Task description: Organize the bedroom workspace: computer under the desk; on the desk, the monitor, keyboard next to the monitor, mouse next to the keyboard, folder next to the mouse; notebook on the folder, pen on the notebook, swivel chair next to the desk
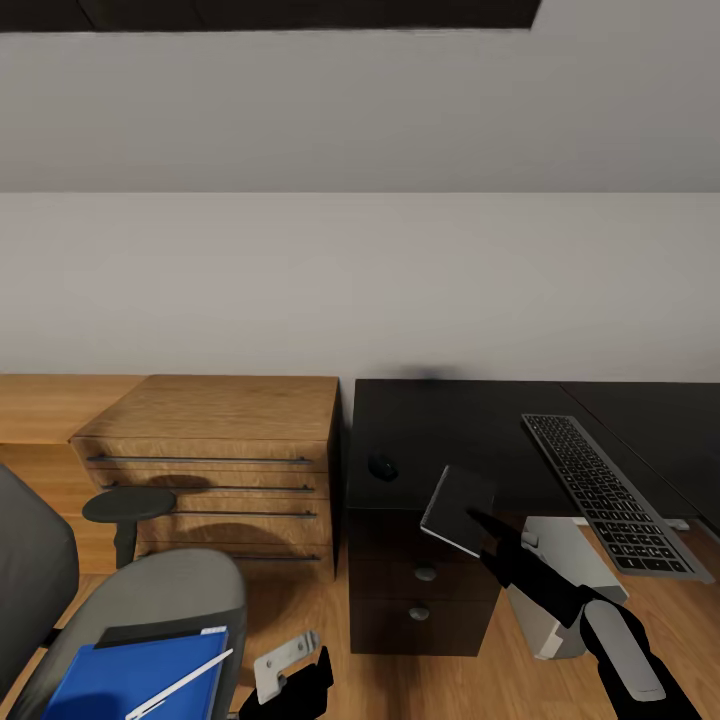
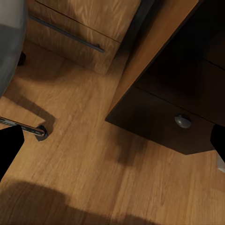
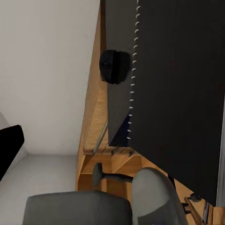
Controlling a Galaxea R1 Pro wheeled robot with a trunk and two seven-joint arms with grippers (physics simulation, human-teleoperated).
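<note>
The notebook (image 1: pixel 460 509), by the open right gripper (image 1: pixel 487 527), lies jutting over the desk (image 1: pixel 420 430) front edge. Folder (image 1: pixel 130 675) is sitting on the swivel chair (image 1: pixel 150 590); it probably needs moving first. Left gripper (image 1: pixel 290 672) is hanging empty, opening unclear.

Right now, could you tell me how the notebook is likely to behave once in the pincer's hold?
The notebook, by the open right pincer, lies at the desk's edge and looks flat: probably stiff and light. So thin, it might slip or pivot.

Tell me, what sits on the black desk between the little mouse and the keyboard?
In the head view, the notebook, not held, lies at the desk's front edge between the mouse and the keyboard; the desk top there is otherwise bare.
</note>
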